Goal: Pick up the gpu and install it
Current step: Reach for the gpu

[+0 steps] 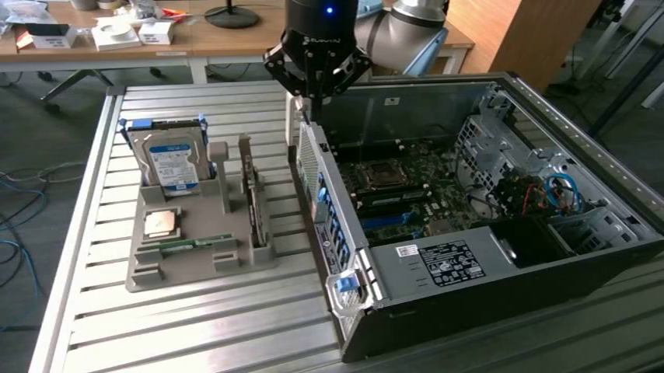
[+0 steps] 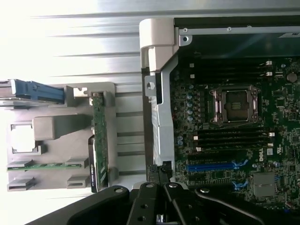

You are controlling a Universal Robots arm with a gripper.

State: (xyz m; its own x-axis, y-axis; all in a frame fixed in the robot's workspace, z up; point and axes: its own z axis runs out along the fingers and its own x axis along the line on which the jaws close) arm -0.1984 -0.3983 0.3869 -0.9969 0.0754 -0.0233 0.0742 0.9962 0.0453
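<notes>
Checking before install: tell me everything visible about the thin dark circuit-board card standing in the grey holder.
The thin dark circuit-board card stands upright on edge, slotted into the grey plastic holder on its side nearest the open computer case. From above its board looks green. Only the holder touches it; the black gripper is apart.

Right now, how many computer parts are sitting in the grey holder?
4: hard drive standing at the far end, CPU flat before it, RAM stick along the near edge, gpu on edge toward the case.
</notes>
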